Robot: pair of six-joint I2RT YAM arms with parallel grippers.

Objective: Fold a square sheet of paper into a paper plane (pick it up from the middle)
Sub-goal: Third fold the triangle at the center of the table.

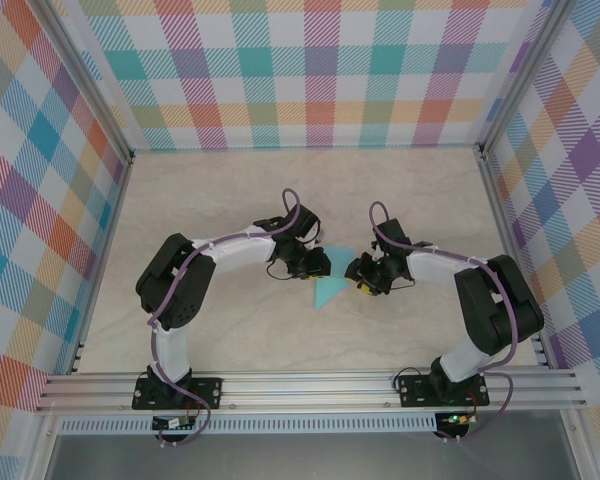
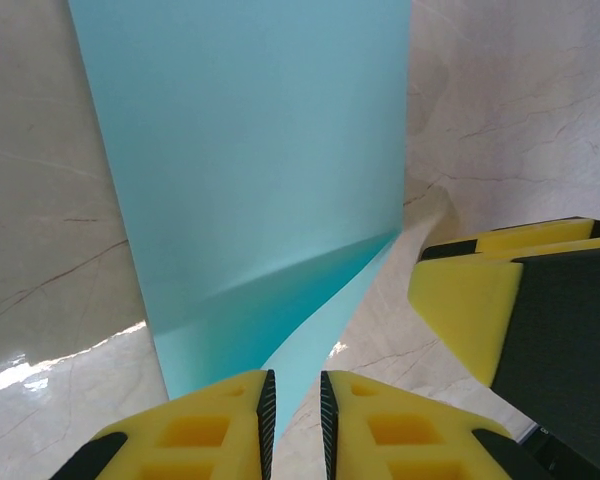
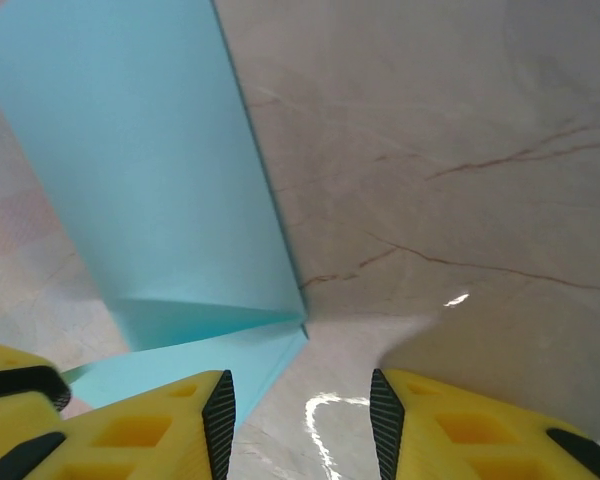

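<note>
The square sheet of paper is light turquoise and lies on the marble table between my two grippers, partly folded, with a crease and one flap raised. In the left wrist view the paper runs down into the narrow gap of my left gripper, whose pads stand slightly apart with table showing between them. My left gripper sits at the sheet's left edge. My right gripper is at its right edge. It is open, with the paper reaching its left finger and bare table between its pads.
The right gripper's fingers are close on the right in the left wrist view. A left gripper finger shows at the lower left of the right wrist view. Checked walls enclose the table on three sides.
</note>
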